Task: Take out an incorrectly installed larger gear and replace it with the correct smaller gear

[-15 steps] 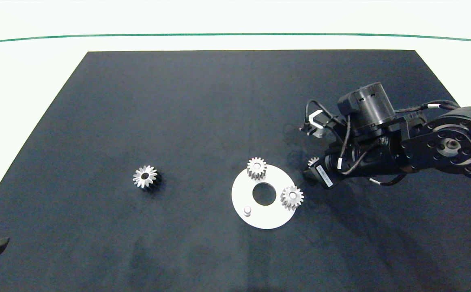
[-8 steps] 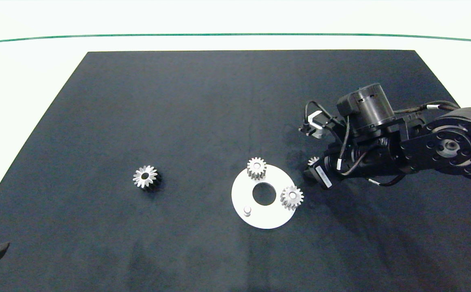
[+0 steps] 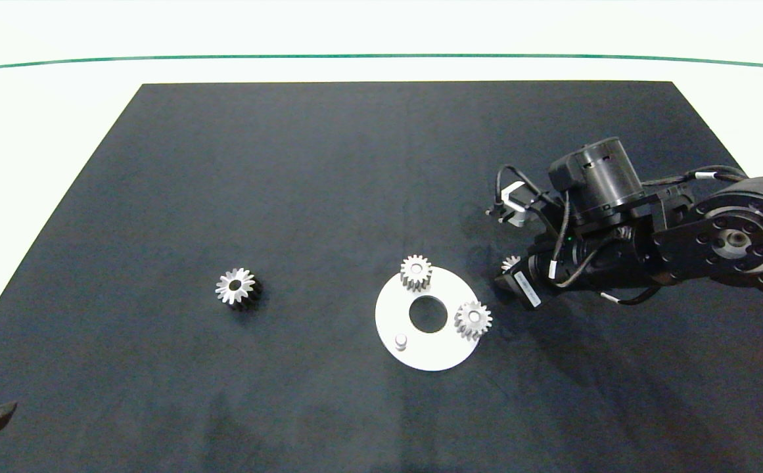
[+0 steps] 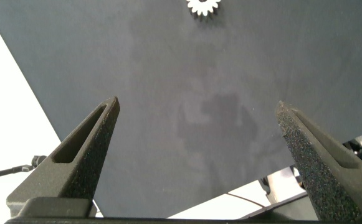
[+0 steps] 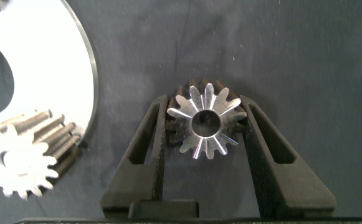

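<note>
While your right tool point(image 5: 204, 124) grips the small silver star-faced gear point(image 5: 204, 121), its arm has edged slightly rightward; the left tool point(image 4: 199, 124) idles open.

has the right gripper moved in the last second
Yes, slightly. Against the fixed white disc, the right gripper, closed on the smaller gear, has shifted a little to the picture's right.

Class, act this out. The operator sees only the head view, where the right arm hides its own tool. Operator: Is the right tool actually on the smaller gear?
Observer: Yes. The right wrist view shows the right tool with one finger against each side of the smaller gear.
Operator: And the left tool?
Observer: The left wrist view shows the left tool open over the dark mat, gripping nothing, with the larger gear lying ahead of it.
</note>
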You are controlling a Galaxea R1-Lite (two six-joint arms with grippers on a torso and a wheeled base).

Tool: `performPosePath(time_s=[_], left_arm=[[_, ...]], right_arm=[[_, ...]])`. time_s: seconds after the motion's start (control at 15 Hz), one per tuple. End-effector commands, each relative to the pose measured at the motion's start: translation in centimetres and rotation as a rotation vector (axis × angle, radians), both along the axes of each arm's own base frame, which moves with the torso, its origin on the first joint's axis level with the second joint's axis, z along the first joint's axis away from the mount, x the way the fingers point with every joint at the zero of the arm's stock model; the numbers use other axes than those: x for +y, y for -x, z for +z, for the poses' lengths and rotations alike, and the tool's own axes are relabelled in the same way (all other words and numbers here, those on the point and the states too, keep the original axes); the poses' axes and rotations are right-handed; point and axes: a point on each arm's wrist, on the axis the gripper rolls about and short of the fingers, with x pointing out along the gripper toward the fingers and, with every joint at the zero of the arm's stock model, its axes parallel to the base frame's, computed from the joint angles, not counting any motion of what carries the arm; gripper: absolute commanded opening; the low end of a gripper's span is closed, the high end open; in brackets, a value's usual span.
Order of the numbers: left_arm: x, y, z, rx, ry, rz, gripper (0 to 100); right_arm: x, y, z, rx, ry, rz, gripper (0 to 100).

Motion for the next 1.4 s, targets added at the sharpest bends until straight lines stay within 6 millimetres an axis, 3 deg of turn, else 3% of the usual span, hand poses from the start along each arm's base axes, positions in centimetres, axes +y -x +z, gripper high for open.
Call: performPosePath(time_s=[0.07, 0.47, 1.0, 1.4], left_arm=[[0.0, -0.1, -0.3, 0.015, -0.009, 0.000, 100], [0.1, 0.2, -0.2, 0.001, -0.005, -0.001, 100], [0.4, 0.9, -0.1, -0.033, 0.010, -0.002, 100], [0.7, 1.5, -0.1, -0.052, 0.021, -0.018, 100]], right_arm=[[-0.4, 1.2, 1.7, -0.041, -0.024, 0.014, 28], [0.4, 4.4, 4.4, -0.095, -0.083, 0.168, 28], [3.9, 6.4, 5.5, -0.051, -0.054, 0.316, 28], [7.1, 6.7, 4.9, -0.019, -0.033, 0.399, 28]])
